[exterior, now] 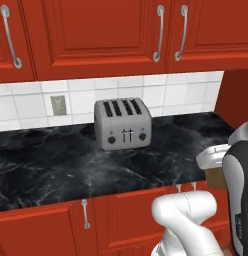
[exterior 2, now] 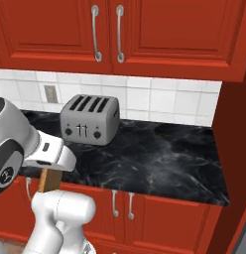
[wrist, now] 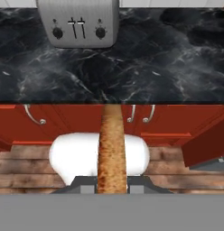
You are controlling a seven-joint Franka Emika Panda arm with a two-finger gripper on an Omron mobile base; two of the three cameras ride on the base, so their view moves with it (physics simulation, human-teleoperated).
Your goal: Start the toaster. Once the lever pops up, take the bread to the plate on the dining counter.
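Gripper (wrist: 112, 182) is clamped on the bread (wrist: 112, 149), a tan-brown slice seen edge-on in the hand view, rising from between the fingertips. In the right base view the bread (exterior 2: 47, 181) hangs below the hand, in front of the counter edge and clear of the toaster (exterior 2: 90, 119). Toaster sits upright on the black marble counter (exterior 2: 164, 158) by the tiled wall, below red cabinets (exterior: 96, 35)

obstacle: toaster (exterior: 122, 123) by the wall | free: counter (exterior: 56, 160) around it, seemingly bare
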